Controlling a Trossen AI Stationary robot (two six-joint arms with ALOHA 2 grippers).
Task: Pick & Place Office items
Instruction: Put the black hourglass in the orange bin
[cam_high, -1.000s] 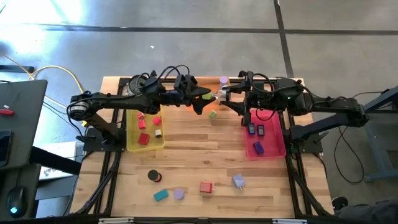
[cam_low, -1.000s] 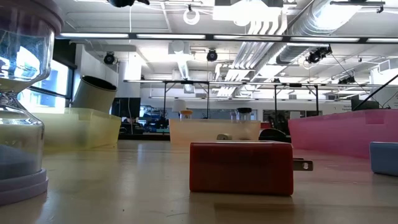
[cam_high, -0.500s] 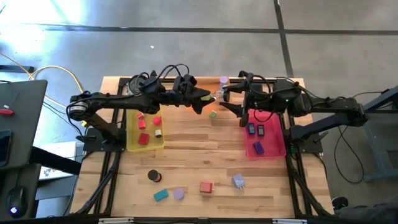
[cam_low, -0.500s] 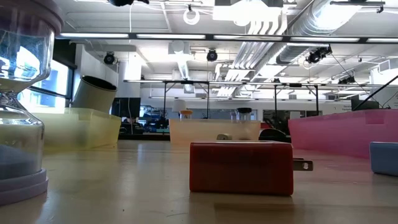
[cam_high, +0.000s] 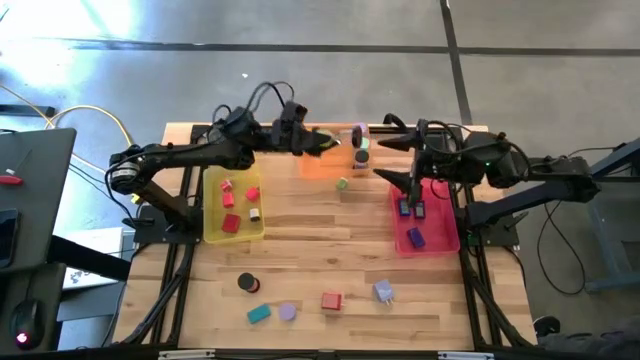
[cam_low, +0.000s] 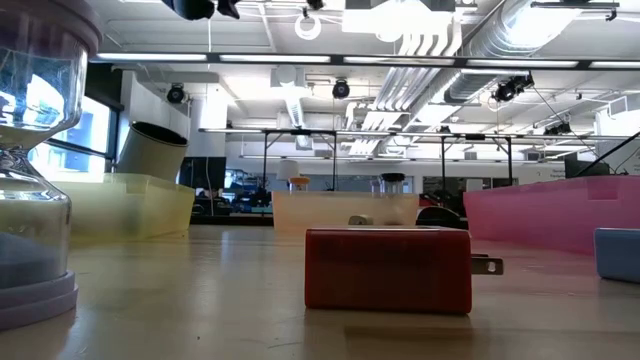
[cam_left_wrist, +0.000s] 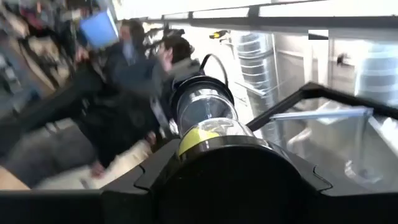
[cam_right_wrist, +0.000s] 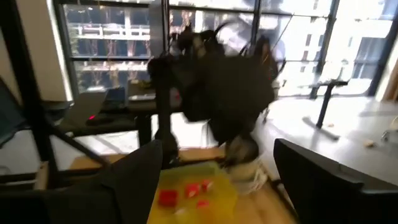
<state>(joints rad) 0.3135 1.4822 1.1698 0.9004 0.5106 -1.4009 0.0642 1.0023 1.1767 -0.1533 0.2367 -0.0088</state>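
Note:
My left gripper (cam_high: 328, 144) hovers over the orange tray (cam_high: 322, 166) at the table's far side, shut on a clear glass jar (cam_left_wrist: 208, 112) with a yellow-green piece inside. The jar's free end (cam_high: 361, 155) points toward my right gripper (cam_high: 392, 160). That gripper stands open and empty just left of the pink tray (cam_high: 436, 240). Loose office items lie near the front edge: a black cylinder (cam_high: 247, 284), a teal block (cam_high: 259, 313), a red block (cam_high: 331, 300) and a lavender block (cam_high: 383, 291). My left gripper has the jar's dark near end (cam_left_wrist: 217, 155) between its two fingers, which lie along the jar. That end hides the pads themselves. The jar sticks out ahead of the fingers, tilted slightly upward and lifted clear of the orange tray.
The yellow tray (cam_high: 210, 228) at the left holds red pieces and the pink tray holds dark-blue ones. A green piece (cam_high: 342, 184) lies by the orange tray's near edge, and a purple cylinder (cam_high: 360, 130) sits at the far edge. Bare wood spans the table's middle.
My right gripper has opened and drawn back toward the table's right edge, away from the jar. My left gripper has carried the jar a little toward the far edge and rolled about its own line.

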